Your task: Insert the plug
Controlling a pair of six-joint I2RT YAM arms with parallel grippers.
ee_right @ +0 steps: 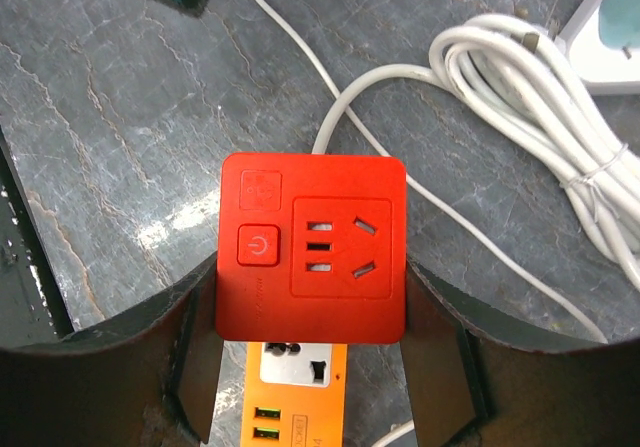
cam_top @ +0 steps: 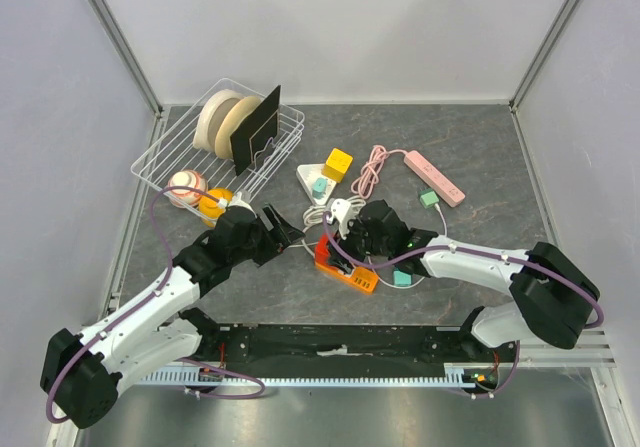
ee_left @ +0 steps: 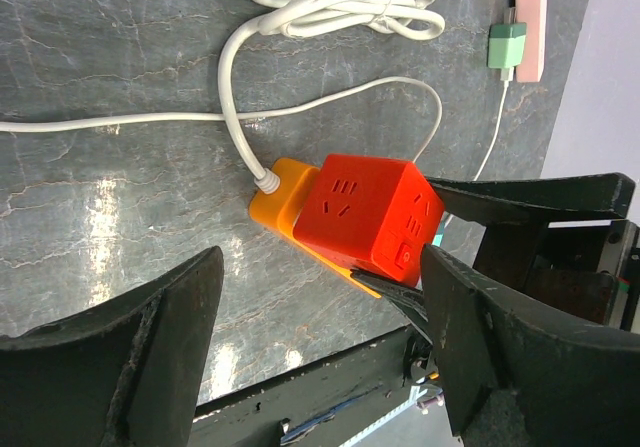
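A: Where's the plug?

B: It's the red cube (ee_right: 312, 247), middle of the surface (ee_right: 120, 117), sitting over one end of the orange strip (ee_right: 300, 382). The right gripper (ee_right: 312, 297) is clamped on it, one finger flat against each side wall. The left gripper (ee_left: 322, 287) hangs just to its left, spread wide and holding nothing

A: What does the cube look like?

B: Glossy red plastic with rounded edges. One face has a square power button, a faint embossed mark beside it, and a socket panel with two-slot and three-slot openings. Other faces carry more sockets. Its prongs must be on the hidden side, so I can't tell whether they're seated

A: How will it handle?

B: I'd judge it light, rigid and hollow, so a firm squeeze shouldn't hurt it. The smooth walls could slip or let it twist, so gripping across two opposite flat sides, centred, looks right. Keep off the button. The strip seems light too and its white cable (ee_right: 540, 117) looks springy, so pressing down may skate or tip it. The free gripper could pin the strip's bare end
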